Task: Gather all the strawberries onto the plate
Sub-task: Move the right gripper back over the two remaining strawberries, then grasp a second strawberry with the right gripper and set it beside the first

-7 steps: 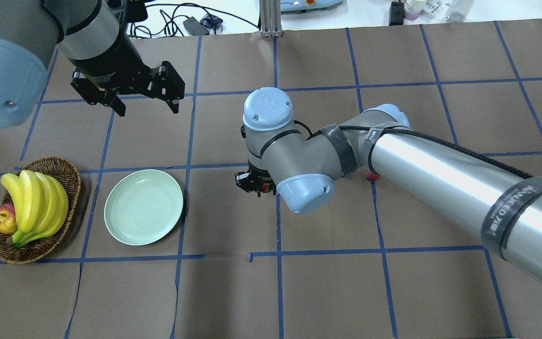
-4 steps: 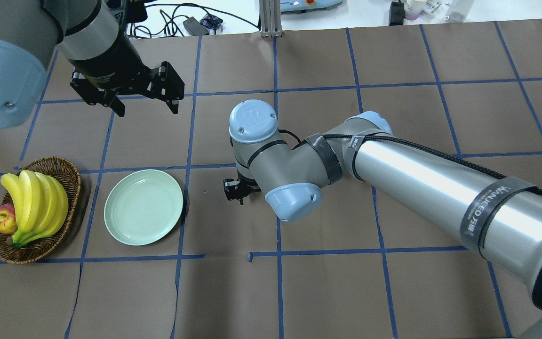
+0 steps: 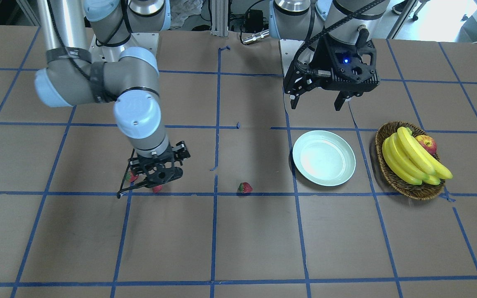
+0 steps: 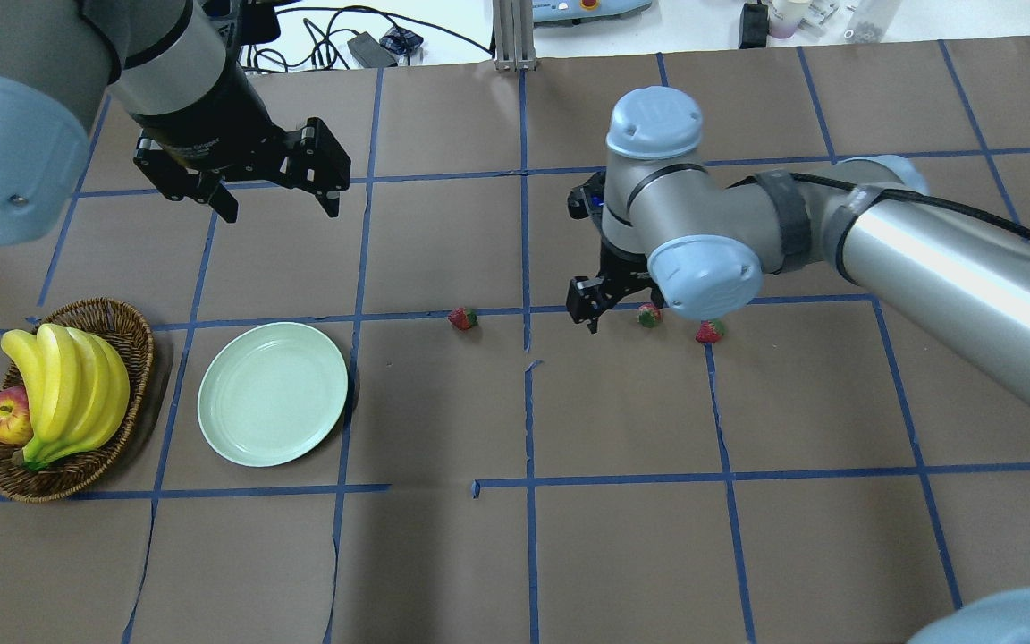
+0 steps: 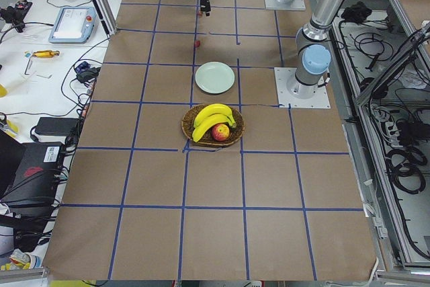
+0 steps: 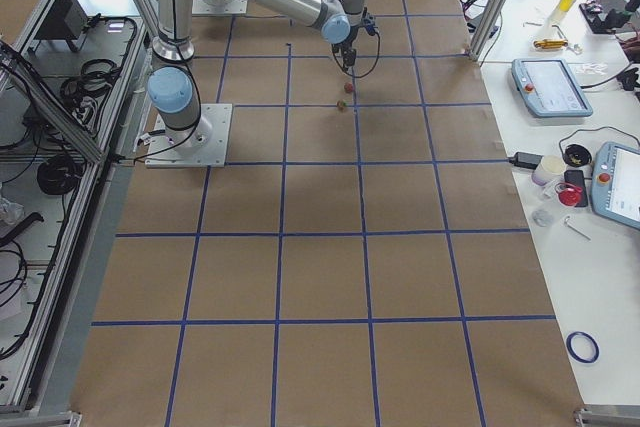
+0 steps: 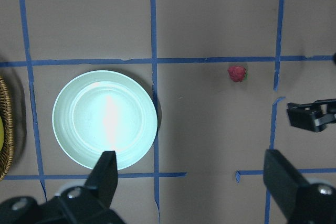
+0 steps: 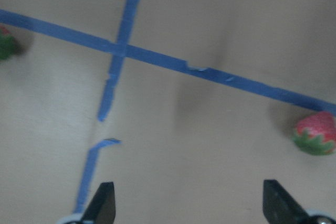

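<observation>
We see the R arm stretched in low over the brown paper-covered surface, wrist bent straight down. Its right gripper sits just above the surface, well away from the round, pale mint-green glossy plate; jaws spread wide, nothing btwn them. L arm hangs higher, beyond the plate, left gripper w/ jaws likewise apart & empty. Vs 1 s ago the R arm has swung back from the plate, and a small red green-capped strawberry now lies on the surface near the plate, outside its rim. The second strawberry and third strawberry lie farther from the plate, by the right gripper. Overhead, the R wrist hides one jaw; the R wrist view is blurred.
</observation>
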Tool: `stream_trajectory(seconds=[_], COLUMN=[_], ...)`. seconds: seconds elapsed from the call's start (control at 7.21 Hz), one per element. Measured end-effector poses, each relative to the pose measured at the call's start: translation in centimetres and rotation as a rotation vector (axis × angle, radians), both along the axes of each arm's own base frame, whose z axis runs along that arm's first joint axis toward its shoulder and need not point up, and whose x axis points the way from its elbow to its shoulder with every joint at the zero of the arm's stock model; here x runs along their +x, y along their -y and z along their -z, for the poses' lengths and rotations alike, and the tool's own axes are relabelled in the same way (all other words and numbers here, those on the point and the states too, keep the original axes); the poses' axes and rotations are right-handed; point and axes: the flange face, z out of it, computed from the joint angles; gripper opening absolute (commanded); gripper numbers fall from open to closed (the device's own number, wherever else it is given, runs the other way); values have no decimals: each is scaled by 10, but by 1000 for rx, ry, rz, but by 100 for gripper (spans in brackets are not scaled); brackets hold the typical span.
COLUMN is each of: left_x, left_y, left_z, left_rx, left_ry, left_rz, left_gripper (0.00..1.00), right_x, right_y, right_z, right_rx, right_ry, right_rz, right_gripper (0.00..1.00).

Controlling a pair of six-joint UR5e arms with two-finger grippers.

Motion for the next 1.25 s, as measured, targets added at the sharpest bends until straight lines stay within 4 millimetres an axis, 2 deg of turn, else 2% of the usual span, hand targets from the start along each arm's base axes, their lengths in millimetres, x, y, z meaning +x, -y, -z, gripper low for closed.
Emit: stream_trajectory(seconds=[0.14,0.28,0.42,0.69,0.83,0.97,1.11,1.25], left_x=[0,0,-1,-1,-1,-1,-1,-1], left_y=[0,-1,-1,-2,-2,-2,-2,-2], left_z=[1,2,4,5,5,5,5,5], left_rx=[2,5,8,10,10,10,10,10], left_ry=[0,0,0,-1,-1,-1,-1,-1], left_rz=[1,1,1,1,1,1,1,1], left_gripper=[100,100,100,100,100,100,100,100], right_x=[-38,-58,-66,-69,-69,-70,-69,-70], right_y=[3,0,-3,-3,-1,1,2,2], right_z=[10,22,32,47,51,54,56,58], right_rx=[28,53,69,78,72,61,56,57], right_ry=[-22,-49,-61,-64,-65,-65,-65,-67], right_rz=[-63,-101,-117,-125,-125,-125,-124,-124], right_gripper=[100,100,100,99,91,59,18,0])
